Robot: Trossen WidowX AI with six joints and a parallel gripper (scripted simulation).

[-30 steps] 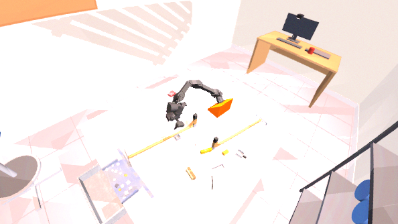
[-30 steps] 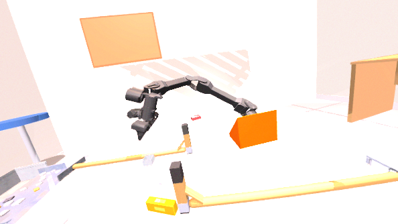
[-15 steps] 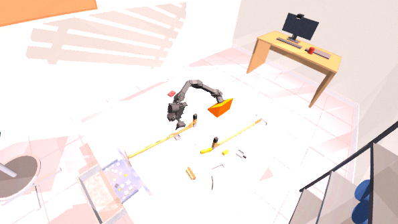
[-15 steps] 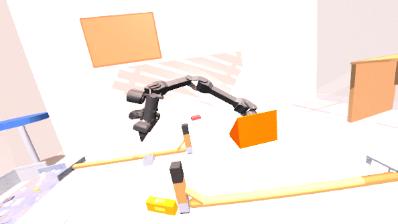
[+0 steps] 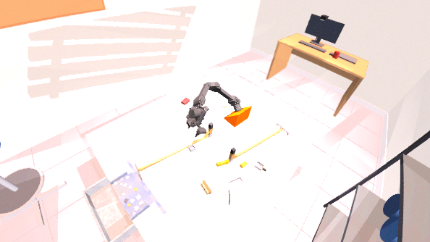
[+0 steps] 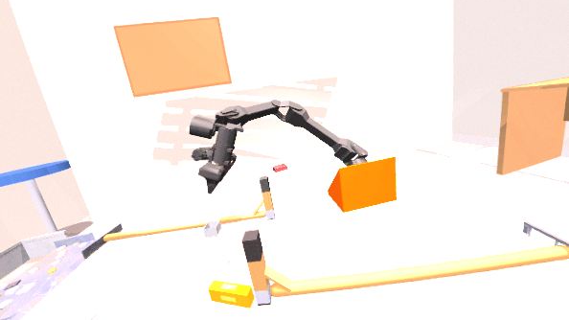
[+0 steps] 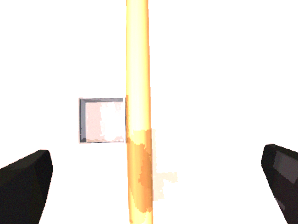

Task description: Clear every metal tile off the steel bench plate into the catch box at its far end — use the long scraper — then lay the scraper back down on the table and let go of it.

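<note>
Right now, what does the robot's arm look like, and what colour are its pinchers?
The arm is dark grey all over, made of chunky blocky links joined by rounded joints, rising from an orange wedge-shaped base. The gripper has two dark, almost black fingers tapering to points. No cables or markings are visible.

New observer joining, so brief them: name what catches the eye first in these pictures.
The dark arm arches from its orange wedge base, its open gripper hovering above a long yellow scraper on the white table. A second long scraper lies nearer the exterior camera, and the tile-strewn bench plate sits at the table's end.
</note>
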